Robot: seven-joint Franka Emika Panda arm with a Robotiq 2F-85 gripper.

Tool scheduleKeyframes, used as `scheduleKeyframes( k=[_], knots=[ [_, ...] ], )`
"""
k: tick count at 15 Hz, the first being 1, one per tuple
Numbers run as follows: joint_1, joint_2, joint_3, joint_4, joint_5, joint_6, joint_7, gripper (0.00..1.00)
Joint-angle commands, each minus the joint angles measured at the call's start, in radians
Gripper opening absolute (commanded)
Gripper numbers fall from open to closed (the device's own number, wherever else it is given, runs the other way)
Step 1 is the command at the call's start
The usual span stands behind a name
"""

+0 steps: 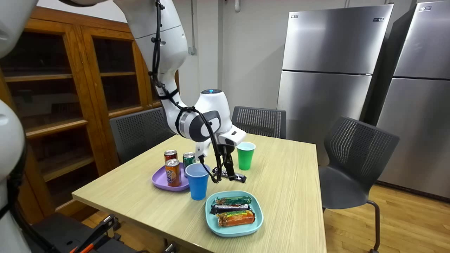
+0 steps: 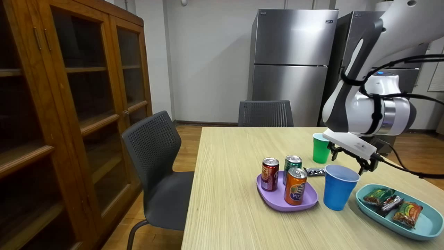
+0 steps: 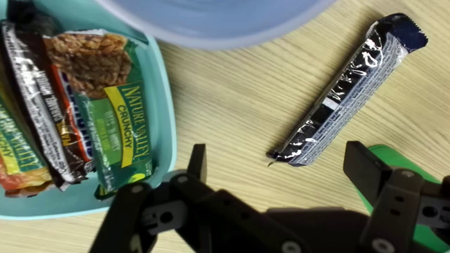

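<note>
Wrist view shows the bench (image 3: 218,105) and, above it, the end effector (image 3: 276,154), its jaws wide apart with nothing in them. A blue-green plate (image 3: 163,116) with wrapped snacks (image 3: 52,105) sits to one side. A blue cup (image 3: 218,21) and a green cup (image 3: 397,158) stand near. The dark bar (image 3: 334,98) lies on the bench between the cups. A sideways swing might tip a cup, since both stand close. If pinched near one tip, the dark bar might twist.

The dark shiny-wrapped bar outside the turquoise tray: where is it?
In the wrist view, the bar lies right of centre on the pale table, between the blue plastic cup and green plastic cup, near the open black gripper.
</note>
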Motion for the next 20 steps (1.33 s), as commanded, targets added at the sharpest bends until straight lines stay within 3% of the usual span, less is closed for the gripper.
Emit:
scheduleKeyframes(
  k=[1,20],
  knots=[
    [-0.035,0.068,0.039,0.109,0.023,-0.070,0.025,1.00],
    [-0.064,0.277,0.075,0.453,0.003,-0.279,0.144,1.00]
  ],
)
